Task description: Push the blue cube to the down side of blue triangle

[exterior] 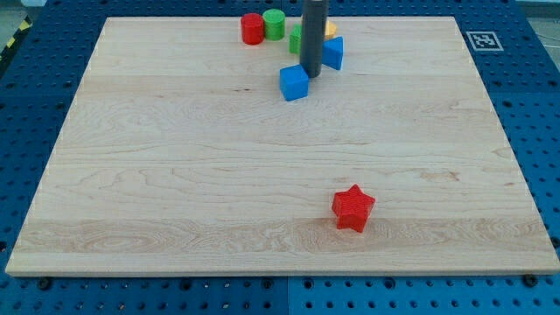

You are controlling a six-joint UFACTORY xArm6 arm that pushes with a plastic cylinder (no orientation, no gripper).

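Note:
The blue cube (295, 83) sits on the wooden board near the view's top centre. The blue triangle (333, 53) stands up and to the right of it, partly hidden by my rod. My tip (310, 75) touches down just right of the cube's upper right corner, between the cube and the triangle. The rod runs up out of the view's top.
A red cylinder (252, 28) and a green cylinder (275, 24) stand at the top edge. A green block (297, 39) and a yellow-orange block (329, 28) are partly hidden behind the rod. A red star (353, 208) lies at the lower right. A fiducial marker (480, 40) is at the board's top right.

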